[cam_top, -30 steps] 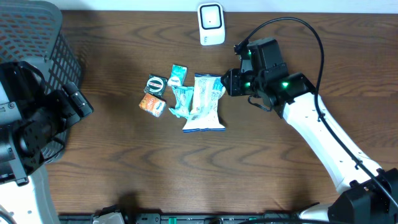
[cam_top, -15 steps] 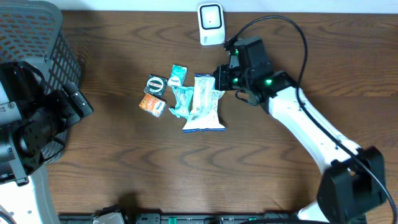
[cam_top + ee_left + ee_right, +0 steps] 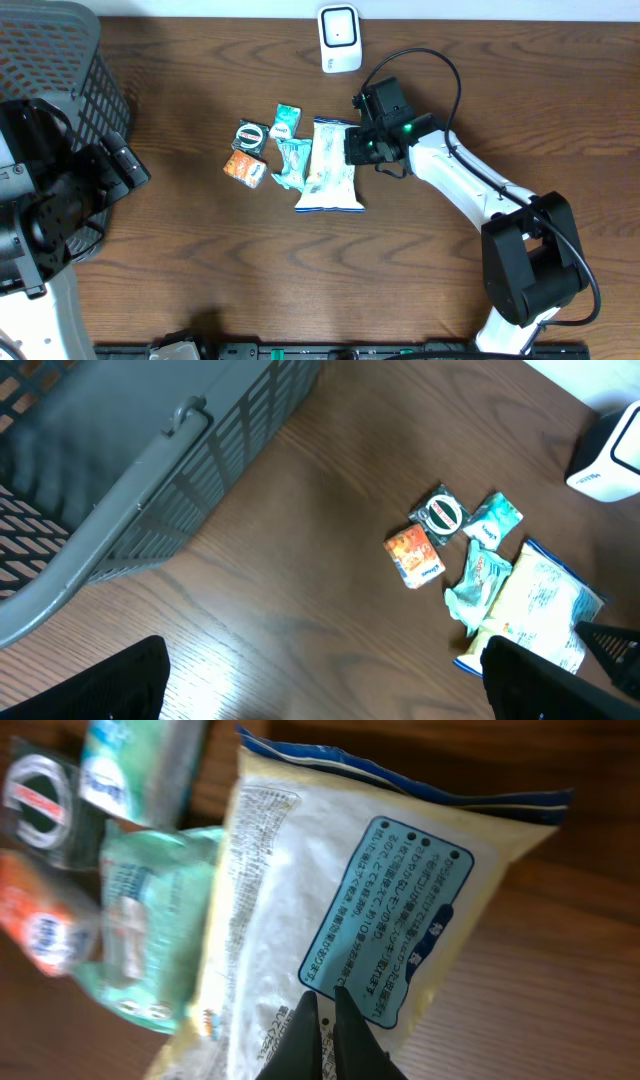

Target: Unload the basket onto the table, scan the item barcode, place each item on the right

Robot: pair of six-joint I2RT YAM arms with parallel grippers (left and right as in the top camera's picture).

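Observation:
A white and yellow snack bag [image 3: 328, 168] with blue edges lies flat mid-table, beside several small packets. My right gripper [image 3: 352, 148] is over the bag's right edge. In the right wrist view its fingers [image 3: 325, 1005] are pressed together, tips above the bag [image 3: 300, 860] near the light-blue label [image 3: 390, 920]; nothing shows between them. The white scanner [image 3: 340, 38] stands at the table's far edge. At the far left, my left gripper [image 3: 325, 695] is wide open above bare wood, well away from the bag [image 3: 545, 610].
A grey mesh basket [image 3: 60, 60] sits in the far left corner. Left of the bag lie a teal packet [image 3: 286, 121], a green packet [image 3: 292, 163], a dark round-logo packet [image 3: 249, 134] and an orange packet [image 3: 243, 167].
My right arm has swung left from beside the bag to over its right edge, and its fingers have closed. The left arm and the packets have not moved.

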